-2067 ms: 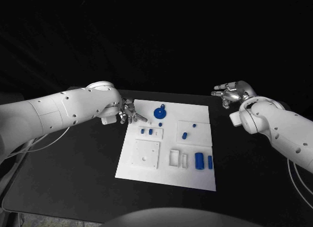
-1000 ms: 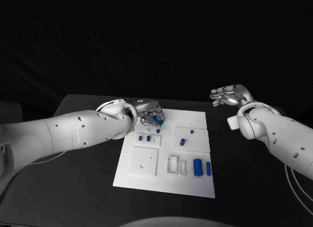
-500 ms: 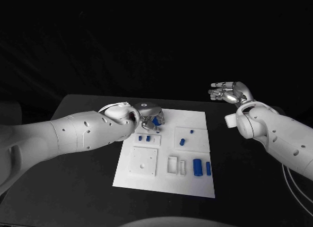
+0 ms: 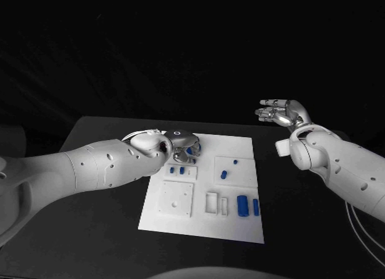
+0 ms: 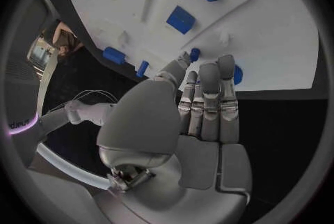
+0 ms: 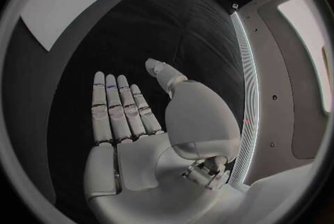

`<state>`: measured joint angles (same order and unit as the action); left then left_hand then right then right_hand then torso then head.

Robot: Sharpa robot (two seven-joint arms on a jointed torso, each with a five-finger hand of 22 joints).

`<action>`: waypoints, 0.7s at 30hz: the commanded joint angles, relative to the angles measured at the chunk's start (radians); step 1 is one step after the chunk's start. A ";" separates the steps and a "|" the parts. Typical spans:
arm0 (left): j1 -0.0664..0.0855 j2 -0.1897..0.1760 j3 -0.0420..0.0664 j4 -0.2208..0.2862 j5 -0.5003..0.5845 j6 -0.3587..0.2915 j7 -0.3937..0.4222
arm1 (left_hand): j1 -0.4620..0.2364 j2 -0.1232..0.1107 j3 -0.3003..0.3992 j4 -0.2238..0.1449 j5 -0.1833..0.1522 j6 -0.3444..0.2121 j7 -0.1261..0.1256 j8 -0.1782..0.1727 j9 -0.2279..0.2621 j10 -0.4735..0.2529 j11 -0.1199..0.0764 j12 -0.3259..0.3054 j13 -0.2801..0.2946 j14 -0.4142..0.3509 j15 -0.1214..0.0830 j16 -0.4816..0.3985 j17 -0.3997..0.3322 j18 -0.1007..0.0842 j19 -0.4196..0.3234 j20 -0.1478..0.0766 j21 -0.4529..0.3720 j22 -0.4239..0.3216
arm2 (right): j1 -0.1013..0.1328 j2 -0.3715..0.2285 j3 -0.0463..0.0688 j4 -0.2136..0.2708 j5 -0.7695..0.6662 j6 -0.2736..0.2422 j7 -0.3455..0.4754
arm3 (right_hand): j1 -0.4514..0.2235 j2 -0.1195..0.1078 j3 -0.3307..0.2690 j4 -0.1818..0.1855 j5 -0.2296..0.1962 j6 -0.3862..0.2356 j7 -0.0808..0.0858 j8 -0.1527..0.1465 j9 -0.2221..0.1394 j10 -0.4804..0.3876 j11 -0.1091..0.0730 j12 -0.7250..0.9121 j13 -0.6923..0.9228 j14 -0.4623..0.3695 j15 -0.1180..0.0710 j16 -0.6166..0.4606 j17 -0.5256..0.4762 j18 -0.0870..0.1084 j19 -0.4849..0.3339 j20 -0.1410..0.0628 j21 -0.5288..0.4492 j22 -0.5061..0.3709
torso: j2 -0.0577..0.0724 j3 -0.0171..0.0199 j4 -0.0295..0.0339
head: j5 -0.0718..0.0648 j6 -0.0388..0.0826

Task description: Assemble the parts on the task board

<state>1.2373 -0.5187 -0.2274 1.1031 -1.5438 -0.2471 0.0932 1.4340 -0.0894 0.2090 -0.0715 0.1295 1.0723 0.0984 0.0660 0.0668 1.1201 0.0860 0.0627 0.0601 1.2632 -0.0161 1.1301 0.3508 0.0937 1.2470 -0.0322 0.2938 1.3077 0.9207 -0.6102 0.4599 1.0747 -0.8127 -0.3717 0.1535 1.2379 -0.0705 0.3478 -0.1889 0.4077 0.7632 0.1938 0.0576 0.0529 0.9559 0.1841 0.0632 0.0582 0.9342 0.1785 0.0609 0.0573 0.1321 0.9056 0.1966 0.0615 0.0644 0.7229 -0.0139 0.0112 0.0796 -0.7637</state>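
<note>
Nearest us, blue parts (image 4: 243, 204) lie on the white board (image 4: 201, 224). Farther back, our left hand (image 4: 184, 146) covers the round blue piece (image 5: 237, 74); whether it grips it we cannot tell. A loose hold could drop it. Our right hand (image 4: 281, 113) hovers empty, fingers apart, beyond the counter (image 4: 92, 203).

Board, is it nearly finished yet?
Not nearly. No finished step is plain to see. In hand: the left hand is at the round part near the board's far edge; I can't tell if it grips it. The right hand is open, off the board. Left: the cylinders lie near the front.
</note>
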 commanded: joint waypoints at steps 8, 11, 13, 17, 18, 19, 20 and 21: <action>-0.007 0.013 0.000 -0.015 -0.018 -0.010 -0.008 | -0.005 -0.013 0.091 -0.020 0.065 0.008 0.012 -0.003 -0.001 0.025 -0.001 -0.005 -0.002 0.013 0.003 0.009 -0.001 0.024 -0.023 0.000 0.061 0.024 | 0.000 0.000 0.000 0.007 0.012 0.012 0.010 | 0.007 0.008 0.009 -0.012 0.000 -0.002 0.001 -0.006 -0.001 0.012 -0.001 -0.004 -0.001 0.019 0.005 -0.004 0.000 0.005 0.000 -0.003 0.004 -0.001 | 0.000 0.0006 -0.0005 | -0.003 -0.004; -0.009 0.016 0.000 -0.018 -0.018 -0.001 -0.005 | -0.012 -0.013 0.101 -0.022 0.063 0.015 0.008 -0.003 0.000 0.030 -0.003 -0.005 -0.002 0.015 0.001 0.011 0.000 0.024 -0.031 0.000 0.079 0.023 | 0.000 0.000 0.000 0.007 0.012 0.012 0.010 | 0.007 0.008 0.010 -0.012 0.000 -0.001 0.001 -0.006 -0.001 0.015 -0.001 -0.004 -0.001 0.018 0.005 -0.004 0.000 0.005 0.000 -0.003 0.004 -0.001 | 0.000 0.0011 0.0005 | -0.004 -0.005; -0.012 0.018 0.000 -0.020 -0.018 0.000 -0.003 | -0.016 -0.012 0.102 -0.022 0.060 0.021 0.007 -0.003 -0.001 0.034 -0.006 -0.005 -0.002 0.018 -0.002 0.014 0.001 0.022 -0.033 -0.002 0.085 0.022 | 0.000 0.000 0.000 0.008 0.012 0.013 0.010 | 0.006 0.008 0.010 -0.012 0.000 0.000 0.001 -0.006 -0.001 0.015 -0.001 -0.004 -0.001 0.020 0.005 -0.004 0.000 0.005 0.000 -0.003 0.004 -0.001 | 0.000 0.0011 0.0011 | -0.005 -0.006; -0.018 0.020 0.000 -0.022 -0.017 0.003 -0.001 | -0.016 -0.010 0.105 -0.023 0.068 0.023 0.005 -0.003 -0.001 0.047 -0.010 -0.005 -0.002 0.020 -0.005 0.016 0.002 0.021 -0.032 -0.005 0.092 0.022 | 0.000 0.001 0.000 0.008 0.012 0.014 0.009 | 0.005 0.009 0.012 -0.013 0.000 0.001 0.001 -0.006 -0.001 0.018 -0.002 -0.004 -0.001 0.032 0.004 -0.003 0.001 0.006 0.003 -0.004 0.004 0.000 | 0.001 0.0012 0.0004 | -0.002 -0.006; -0.019 0.021 0.000 -0.023 -0.017 0.004 -0.001 | -0.016 -0.010 0.105 -0.023 0.068 0.023 0.005 -0.003 -0.001 0.047 -0.010 -0.005 -0.002 0.020 -0.005 0.016 0.002 0.021 -0.032 -0.005 0.092 0.022 | 0.000 0.001 0.000 0.008 0.012 0.014 0.009 | 0.005 0.009 0.012 -0.013 0.000 0.001 0.001 -0.006 -0.001 0.018 -0.002 -0.004 -0.001 0.033 0.004 -0.003 0.001 0.006 0.004 -0.004 0.004 0.000 | 0.001 0.0010 0.0005 | -0.001 -0.007; -0.019 0.021 0.000 -0.024 -0.017 0.004 -0.001 | -0.016 -0.010 0.105 -0.023 0.068 0.023 0.005 -0.003 -0.001 0.047 -0.010 -0.005 -0.002 0.020 -0.005 0.016 0.002 0.021 -0.032 -0.005 0.092 0.022 | 0.000 0.001 0.000 0.008 0.012 0.014 0.009 | 0.005 0.009 0.012 -0.013 0.000 0.001 0.001 -0.006 -0.001 0.018 -0.002 -0.004 -0.001 0.033 0.004 -0.003 0.001 0.006 0.004 -0.004 0.004 0.000 | 0.001 0.0008 0.0004 | -0.001 -0.007; -0.020 0.021 0.000 -0.024 -0.017 0.004 -0.001 | -0.017 -0.010 0.106 -0.023 0.068 0.023 0.005 -0.003 -0.001 0.048 -0.010 -0.005 -0.002 0.020 -0.005 0.016 0.002 0.020 -0.033 -0.005 0.093 0.022 | 0.000 0.001 0.000 0.009 0.012 0.014 0.009 | 0.005 0.009 0.012 -0.013 0.000 0.000 0.000 -0.006 -0.001 0.018 -0.002 -0.004 -0.001 0.033 0.004 -0.003 0.000 0.006 0.004 -0.004 0.004 0.000 | 0.001 0.0009 0.0003 | -0.002 -0.008; -0.021 0.021 0.000 -0.025 -0.017 0.005 -0.001 | -0.018 -0.012 0.107 -0.024 0.068 0.022 0.004 -0.003 -0.001 0.049 -0.010 -0.005 -0.002 0.019 -0.005 0.015 0.002 0.019 -0.034 -0.006 0.095 0.022 | 0.000 0.001 0.000 0.009 0.012 0.014 0.009 | 0.005 0.009 0.013 -0.013 0.000 0.000 0.000 -0.006 -0.001 0.018 -0.002 -0.004 -0.001 0.033 0.004 -0.003 0.000 0.005 0.004 -0.004 0.004 -0.001 | 0.000 0.0009 0.0007 | -0.003 -0.010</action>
<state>1.2170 -0.5006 -0.2274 1.0785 -1.5546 -0.2497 0.0876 1.4256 -0.0995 0.3101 -0.0944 0.1945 1.0880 0.1036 0.0660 0.0670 1.1633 0.0750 0.0627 0.0590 1.2743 -0.0197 1.1425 0.3516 0.1090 1.2184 -0.0357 0.3863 1.3075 0.9207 -0.6099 0.4598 1.0809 -0.8017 -0.3712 0.1529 1.2439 -0.0645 0.3577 -0.1987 0.4076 0.7625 0.1945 0.0576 0.0530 0.9671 0.1802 0.0633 0.0584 0.9631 0.1822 0.0610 0.0574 0.1316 0.9057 0.1966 0.0615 0.0646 0.7230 -0.0128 0.0118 0.0774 -0.7718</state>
